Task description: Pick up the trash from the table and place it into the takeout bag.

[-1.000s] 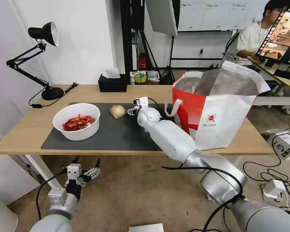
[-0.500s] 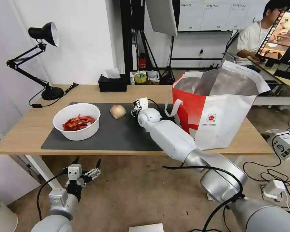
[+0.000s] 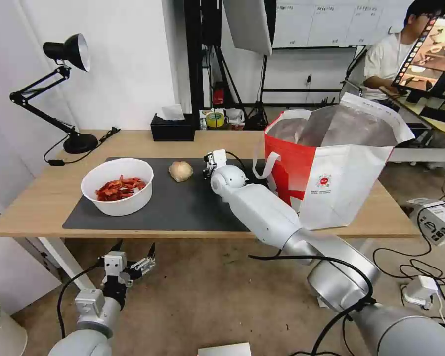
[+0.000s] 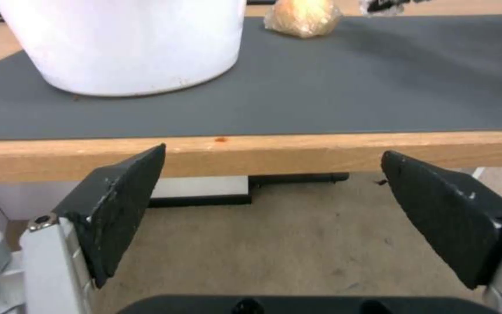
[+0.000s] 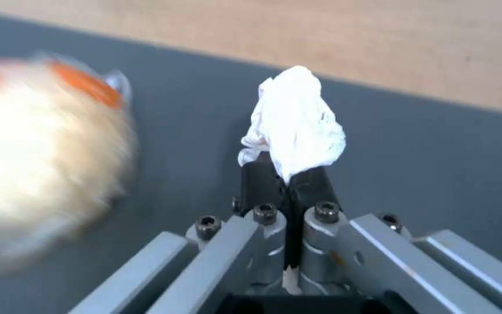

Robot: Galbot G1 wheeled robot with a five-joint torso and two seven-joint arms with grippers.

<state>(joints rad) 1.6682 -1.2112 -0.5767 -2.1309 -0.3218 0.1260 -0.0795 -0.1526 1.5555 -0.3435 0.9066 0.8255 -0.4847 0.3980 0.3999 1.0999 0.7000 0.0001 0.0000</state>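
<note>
I have the right gripper (image 5: 286, 174) pinched on the small white tissue ball (image 5: 294, 124), which bulges out past the fingertips just over the dark mat (image 3: 173, 202). I'd keep the squeeze firm, lift straight up clear of the beige lumpy ball (image 3: 181, 171) beside the fingers, then swing toward the takeout bag (image 3: 331, 163) behind the wrist. My right arm reaches forward low over the counter (image 3: 39, 198). The left gripper (image 4: 274, 205) hangs below the counter edge, fingers spread wide and empty.

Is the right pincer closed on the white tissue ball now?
Yes, shut. The right pincer pinches the white tissue ball between touching fingers, above the dark mat.
</note>
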